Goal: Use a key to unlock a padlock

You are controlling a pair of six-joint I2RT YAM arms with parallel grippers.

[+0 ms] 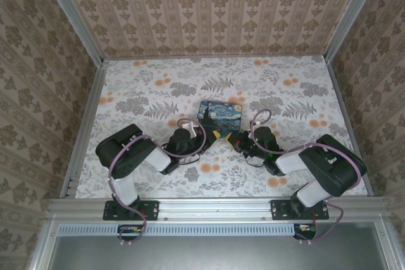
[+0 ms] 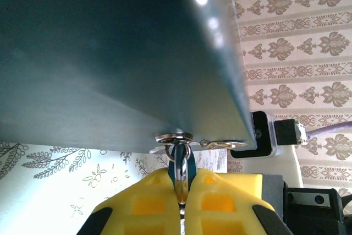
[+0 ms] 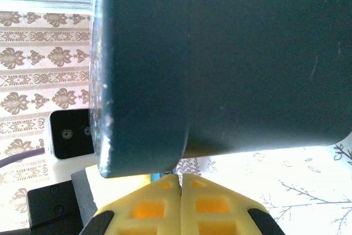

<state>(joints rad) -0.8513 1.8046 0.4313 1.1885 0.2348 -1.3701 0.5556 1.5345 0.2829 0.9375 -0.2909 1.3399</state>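
From above, the left gripper (image 1: 212,136) and right gripper (image 1: 229,138) are seen meeting at the box's (image 1: 221,117) near edge; from the left wrist, the padlock (image 2: 179,169) is shown pinched between closed fingers under the box, judged not yet unlocked; from the right wrist, the fingers (image 3: 159,199) are shown pressed together, and whether a key is held cannot be told.

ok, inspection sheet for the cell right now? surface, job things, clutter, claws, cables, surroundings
Surface: floral cloth, lying flat.
Job's things: teal padlock hangs from a metal ring at the box edge; key not made out.
Clutter: nothing seen.
Claws: left claw shut on padlock; right claw shut, fingers pressed together beside the box.
Cables: purple loops along both arms.
Surroundings: patterned walls on three sides, metal frame at the near edge.
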